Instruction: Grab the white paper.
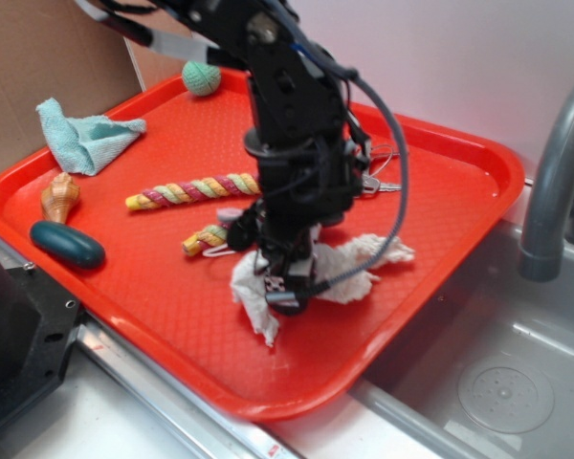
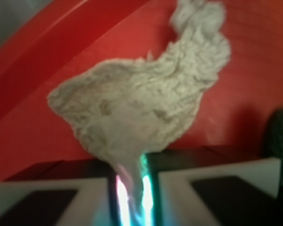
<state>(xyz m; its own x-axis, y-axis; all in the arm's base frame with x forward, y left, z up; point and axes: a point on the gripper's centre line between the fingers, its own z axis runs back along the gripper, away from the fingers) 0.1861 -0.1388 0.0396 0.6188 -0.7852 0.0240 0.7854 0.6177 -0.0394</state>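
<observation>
Your pincer (image 1: 285, 287) sits directly on top of the white paper (image 1: 359, 263), so nothing is left to reach for. The wrist view shows a thin twist of the tissue drawn down into the narrow slot between the two pale fingers (image 2: 217, 186), which stand nearly together. I judge the pincer clenched on that fold of paper.

The paper lies on the red tray (image 1: 153, 277), towards the tray's edge nearest the sink (image 1: 497, 382). From the pincer, its bulk spreads away on the sink side, with a ragged tail (image 1: 263, 320) hanging towards the tray's front rim. In the wrist view its long axis runs up and away from the fingers, ending in a bunched tip (image 2: 198, 16).

It is soft, crumpled and fibrous, with torn, uneven edges, so expect it to drape and trail when lifted. The hold is on a small pinch only; a straight upward lift looks safest.

Just beside the paper, away from the sink, lies a short braided rope piece (image 1: 206, 239). A longer braided rope (image 1: 196, 189) lies farther off.
</observation>
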